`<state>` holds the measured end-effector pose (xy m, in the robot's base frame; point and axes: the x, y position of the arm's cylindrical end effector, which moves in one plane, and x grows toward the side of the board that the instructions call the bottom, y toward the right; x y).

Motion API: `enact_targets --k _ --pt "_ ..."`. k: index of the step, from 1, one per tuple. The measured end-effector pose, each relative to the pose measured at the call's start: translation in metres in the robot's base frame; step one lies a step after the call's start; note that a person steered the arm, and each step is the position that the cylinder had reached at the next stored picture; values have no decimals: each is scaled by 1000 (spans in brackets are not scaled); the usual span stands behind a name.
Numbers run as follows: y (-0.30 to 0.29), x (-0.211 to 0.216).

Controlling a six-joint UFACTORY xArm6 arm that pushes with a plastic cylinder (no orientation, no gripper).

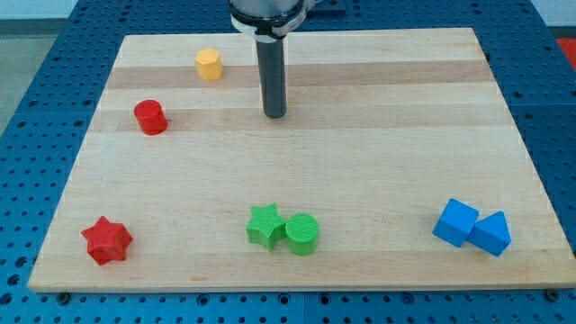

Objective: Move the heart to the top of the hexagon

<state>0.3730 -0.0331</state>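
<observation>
A yellow hexagon block sits near the view's top, left of centre, on the wooden board. My tip rests on the board to the right of the hexagon and slightly lower, apart from it. No heart block shows clearly. A thin yellowish sliver shows at the rod's left edge, and whatever it belongs to is hidden behind the rod.
A red cylinder sits at the left. A red star is at the bottom left. A green star touches a green cylinder at the bottom centre. A blue cube and a blue triangular block sit at the bottom right.
</observation>
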Motion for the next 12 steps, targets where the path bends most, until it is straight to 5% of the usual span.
enact_targets --k 7,12 --pt "1 -101" --pt "-154 -106"
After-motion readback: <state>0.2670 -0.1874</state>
